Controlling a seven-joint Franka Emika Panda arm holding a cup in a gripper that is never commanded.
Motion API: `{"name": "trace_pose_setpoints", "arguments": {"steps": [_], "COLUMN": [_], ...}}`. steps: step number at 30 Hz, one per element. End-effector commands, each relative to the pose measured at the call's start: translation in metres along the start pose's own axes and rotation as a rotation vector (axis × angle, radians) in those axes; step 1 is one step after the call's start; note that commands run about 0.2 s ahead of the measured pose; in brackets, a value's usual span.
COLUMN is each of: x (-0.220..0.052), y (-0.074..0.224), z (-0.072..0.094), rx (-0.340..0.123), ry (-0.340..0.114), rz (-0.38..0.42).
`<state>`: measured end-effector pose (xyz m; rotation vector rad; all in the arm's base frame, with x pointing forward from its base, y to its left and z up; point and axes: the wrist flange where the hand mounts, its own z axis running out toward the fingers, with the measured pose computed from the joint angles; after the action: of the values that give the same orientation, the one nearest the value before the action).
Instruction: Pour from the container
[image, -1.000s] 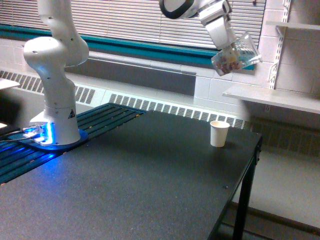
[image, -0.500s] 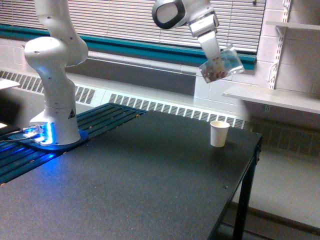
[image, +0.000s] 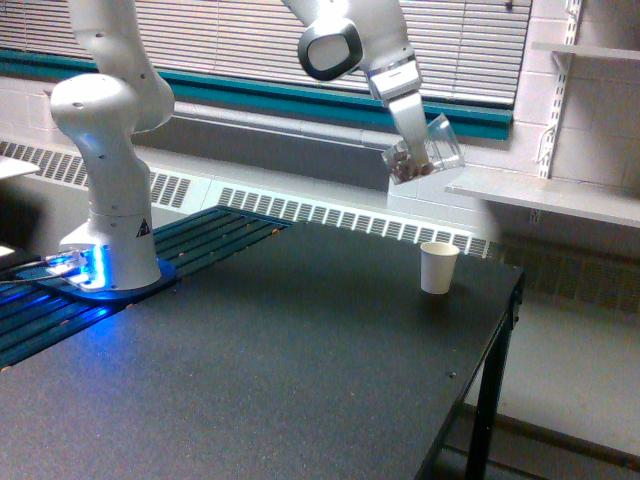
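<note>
In the exterior view my gripper (image: 412, 135) hangs high over the far right part of the table, shut on the container (image: 428, 153). The container is a small clear plastic cup, tilted with its mouth up and to the right, and brownish-red bits lie at its lower left end. It hovers well above a small white paper cup (image: 438, 267), slightly to that cup's left. The paper cup stands upright on the black table (image: 260, 380) near its far right corner.
The arm's white base (image: 108, 200) stands on a blue-lit plate at the exterior view's left. A white wall shelf (image: 545, 195) juts out at the right, just behind the container. The table's right edge drops off beside the paper cup.
The gripper has carried the container down and to the left, from up near the shelf rail to a spot closer above the paper cup. The tilt is about the same.
</note>
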<state>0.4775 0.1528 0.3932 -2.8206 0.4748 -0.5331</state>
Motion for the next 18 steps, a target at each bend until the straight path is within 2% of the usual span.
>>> {"name": "trace_pose_setpoints", "arguments": {"steps": [1,18], "x": [-0.023,-0.067], "y": [-0.011,-0.030], "z": [0.018,0.072], "rx": [-0.007,-0.068], "ry": [-0.035,-0.150], "rz": [-0.075,-0.173]}}
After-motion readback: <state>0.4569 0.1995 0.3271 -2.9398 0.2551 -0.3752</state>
